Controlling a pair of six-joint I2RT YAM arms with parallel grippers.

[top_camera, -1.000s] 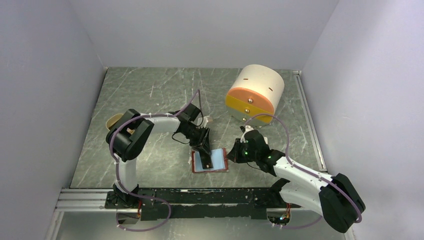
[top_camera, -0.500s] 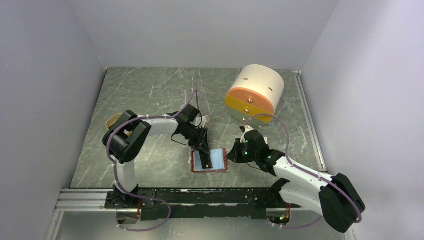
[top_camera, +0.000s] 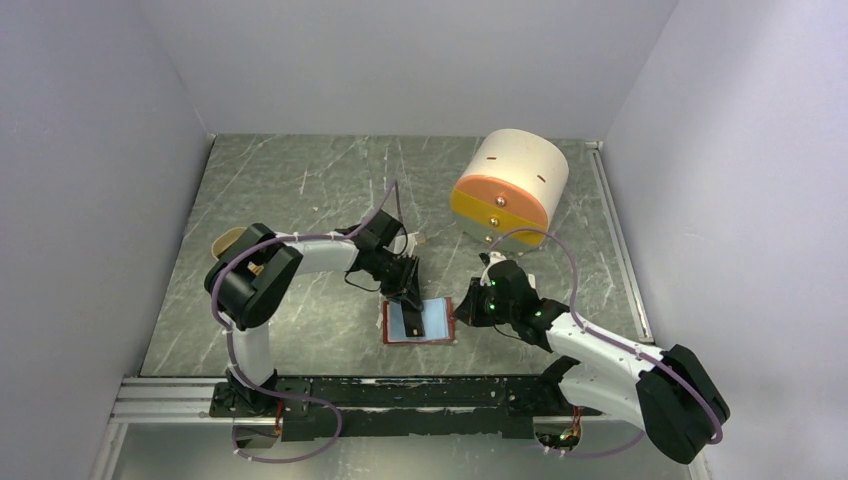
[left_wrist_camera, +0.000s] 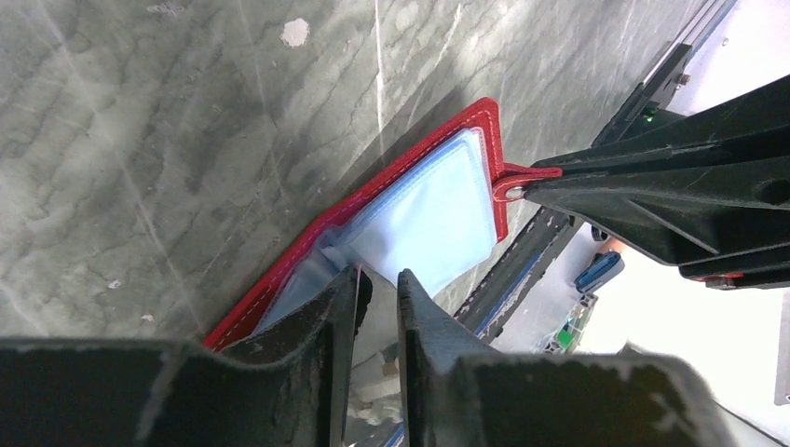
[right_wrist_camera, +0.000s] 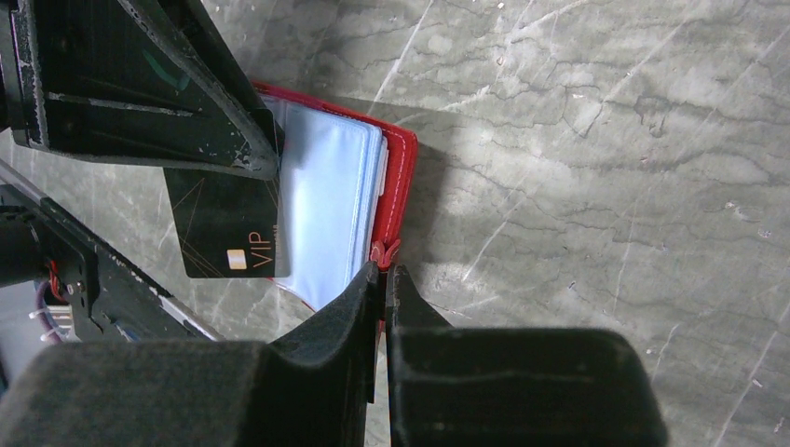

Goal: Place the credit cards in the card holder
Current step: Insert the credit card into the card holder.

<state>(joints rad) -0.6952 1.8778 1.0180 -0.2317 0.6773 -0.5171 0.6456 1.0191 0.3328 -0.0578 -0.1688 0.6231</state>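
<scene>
Left claw (top_camera: 410,303) and right claw (top_camera: 463,308) low, facing inward, left part open, right clamped.

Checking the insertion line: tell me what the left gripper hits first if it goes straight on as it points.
Probably the card holder, at its pale blue pockets: the left gripper, part open around a black credit card, aims there. Depth is unclear.
</scene>
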